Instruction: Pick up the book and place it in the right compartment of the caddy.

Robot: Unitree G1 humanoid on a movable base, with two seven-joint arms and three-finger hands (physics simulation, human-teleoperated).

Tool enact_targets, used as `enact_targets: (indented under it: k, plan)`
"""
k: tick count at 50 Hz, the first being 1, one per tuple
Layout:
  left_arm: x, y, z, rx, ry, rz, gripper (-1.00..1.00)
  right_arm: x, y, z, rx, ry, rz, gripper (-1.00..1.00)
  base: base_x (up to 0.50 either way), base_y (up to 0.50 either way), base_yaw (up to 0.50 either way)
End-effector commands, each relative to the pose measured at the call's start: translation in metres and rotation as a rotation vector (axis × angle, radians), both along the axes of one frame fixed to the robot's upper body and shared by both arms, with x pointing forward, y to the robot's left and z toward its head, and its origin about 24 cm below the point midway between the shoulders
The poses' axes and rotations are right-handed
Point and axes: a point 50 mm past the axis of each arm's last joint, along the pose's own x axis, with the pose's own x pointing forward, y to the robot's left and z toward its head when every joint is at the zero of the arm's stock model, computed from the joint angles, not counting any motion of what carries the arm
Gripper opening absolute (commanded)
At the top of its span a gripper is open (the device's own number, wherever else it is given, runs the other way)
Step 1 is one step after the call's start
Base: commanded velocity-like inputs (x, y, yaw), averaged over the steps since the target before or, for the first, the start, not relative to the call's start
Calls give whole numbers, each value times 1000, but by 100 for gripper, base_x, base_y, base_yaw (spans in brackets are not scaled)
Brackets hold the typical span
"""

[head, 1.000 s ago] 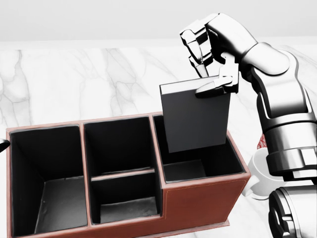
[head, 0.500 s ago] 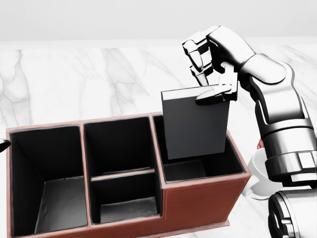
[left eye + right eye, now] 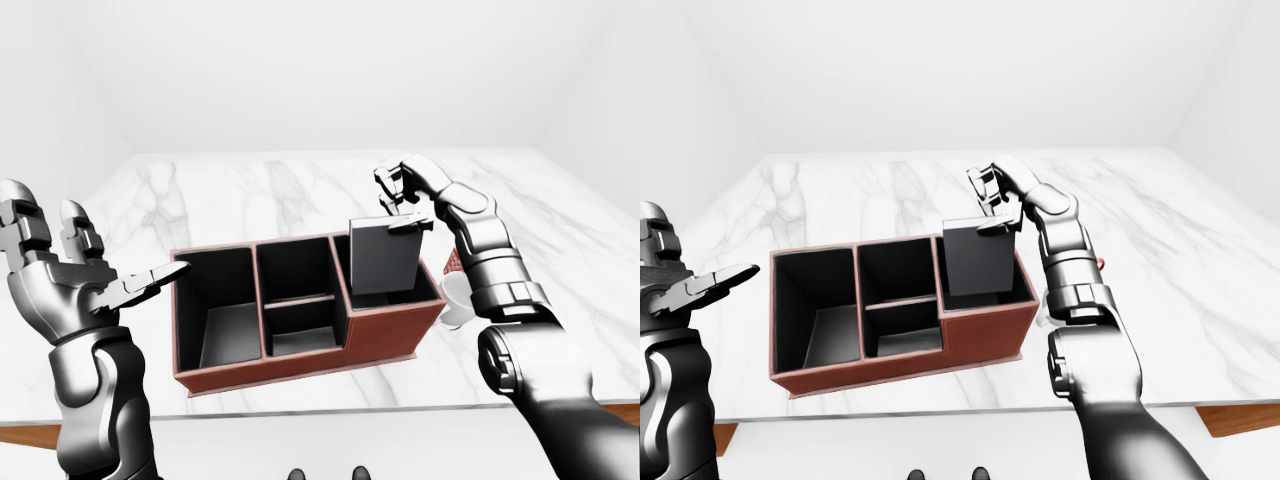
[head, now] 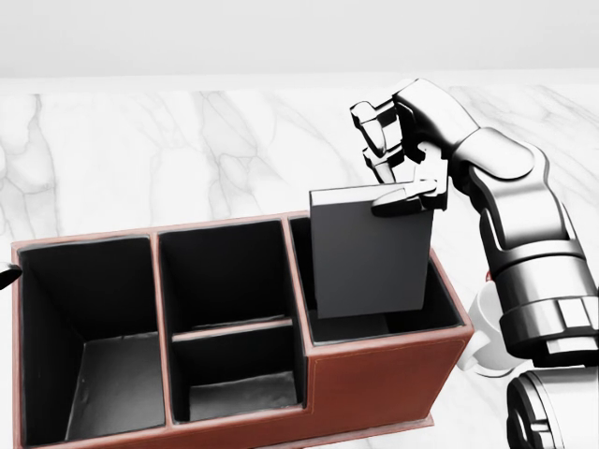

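Pinching flat dark book [image 4: 370, 251] upright by top edge, right hand [image 4: 398, 154], over caddy [image 4: 374, 369].

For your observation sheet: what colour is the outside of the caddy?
The caddy is reddish-brown outside, with black compartments; the head view shows it best.

Dark book [image 4: 370, 253] — upright, lower edge inside red-brown caddy's [image 4: 374, 379] right compartment.

A bare simulated test room, perhaps a stand-in for a kitchen: plain white walls [image 3: 300, 70] behind a wide white veined marble countertop [image 3: 250, 195] with a wooden edge.
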Motion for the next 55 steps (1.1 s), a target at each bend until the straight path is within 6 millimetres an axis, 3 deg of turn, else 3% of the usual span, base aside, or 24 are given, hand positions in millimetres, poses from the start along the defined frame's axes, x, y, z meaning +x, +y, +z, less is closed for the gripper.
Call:
enact_targets:
  k: [1,9,33,50,51,52,53,55]
  plan:
    - [0,0,0,0,-2,0,100,1,-3,-10,30,36,-23,-100,0,0,0]
    - [-1,0,2,0,-10,1,100,1,-4,-5,26,24,-19,-100,0,0,0]
    - [-1,0,3,0,-13,1,100,1,-6,-33,54,127,-46,-100,0,0,0]
    - [0,0,1,-1,-3,2,100,2,-9,-36,48,142,-60,-100,0,0,0]
    - [0,0,1,-1,-3,1,100,1,-9,-40,49,154,-68,-69,0,0,0]
    - [0,0,1,0,-3,0,100,2,-9,-36,44,141,-63,24,0,0,0]
    - [-1,0,1,0,-3,0,100,2,-9,-35,42,140,-62,100,0,0,0]
    - [-1,0,1,0,-3,1,100,2,-9,-34,42,134,-61,100,0,0,0]
